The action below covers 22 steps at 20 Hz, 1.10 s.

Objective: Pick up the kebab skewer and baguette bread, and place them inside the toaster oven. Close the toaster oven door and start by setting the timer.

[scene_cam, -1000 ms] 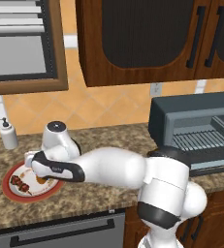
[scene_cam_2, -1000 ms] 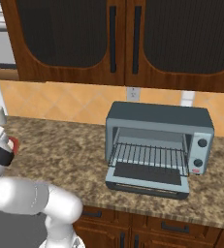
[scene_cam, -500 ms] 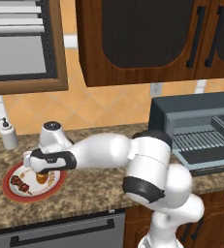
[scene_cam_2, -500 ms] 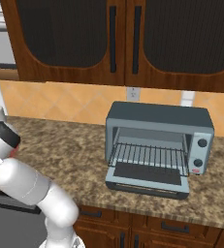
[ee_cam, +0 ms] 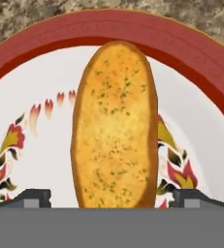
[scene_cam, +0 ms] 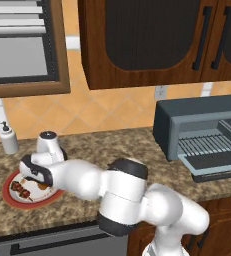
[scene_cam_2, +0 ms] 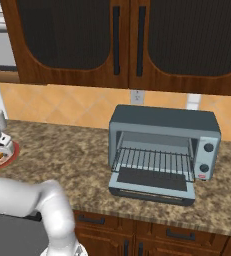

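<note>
Gripper (ee_cam: 111, 198) jaws spread wide astride the stubby, herb-flecked golden baguette bread (ee_cam: 114, 126) on a red-rimmed plate (ee_cam: 191, 53).

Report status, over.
Pincer open, straddling the bread on the plate. Skewer on plate. Oven door open. Nothing in the way.

Dark wood wall cabinets (scene_cam_2: 137, 40), orange tiled backsplash (scene_cam: 112, 112), speckled granite counter (scene_cam_2: 77, 155), wall outlet (scene_cam_2: 136, 96)

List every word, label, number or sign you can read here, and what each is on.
Nothing is readable.
The toaster oven has a small red mark under its two knobs: too small to read.
The plate beneath the baguette bread carries a floral pattern, no lettering.
</note>
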Motion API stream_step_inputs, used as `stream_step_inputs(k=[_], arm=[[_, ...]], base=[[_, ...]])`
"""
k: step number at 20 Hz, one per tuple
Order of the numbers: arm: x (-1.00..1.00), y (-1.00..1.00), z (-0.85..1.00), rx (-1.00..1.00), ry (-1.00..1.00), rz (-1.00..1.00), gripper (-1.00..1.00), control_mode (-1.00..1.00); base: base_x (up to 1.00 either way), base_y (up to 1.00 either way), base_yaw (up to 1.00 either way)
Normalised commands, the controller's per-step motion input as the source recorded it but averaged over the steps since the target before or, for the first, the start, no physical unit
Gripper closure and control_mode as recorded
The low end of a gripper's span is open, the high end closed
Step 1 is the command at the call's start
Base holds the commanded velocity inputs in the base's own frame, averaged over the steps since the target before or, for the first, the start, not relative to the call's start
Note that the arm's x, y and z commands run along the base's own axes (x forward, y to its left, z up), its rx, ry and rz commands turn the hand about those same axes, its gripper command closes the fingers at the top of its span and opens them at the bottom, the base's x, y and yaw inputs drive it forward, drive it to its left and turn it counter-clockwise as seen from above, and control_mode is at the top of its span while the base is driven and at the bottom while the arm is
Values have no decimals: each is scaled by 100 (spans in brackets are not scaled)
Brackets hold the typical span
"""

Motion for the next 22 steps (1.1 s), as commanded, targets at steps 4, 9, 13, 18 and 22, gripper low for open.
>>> stream_step_inputs(k=[4, 9, 13, 18, 22], arm=[[32, 26, -15, -10, 9, 0, -100, -100], [7, 19, -35, -9, 2, 0, -100, -100], [-16, -5, -61, -1, 0, 0, 100, -100], [-46, -44, -30, 1, 0, -1, 100, -100], [-36, -80, 75, 8, -7, 0, 100, -100]], base=[[0, 0, 0], [0, 0, 0], [0, 0, 0], [0, 0, 0], [0, 0, 0]])
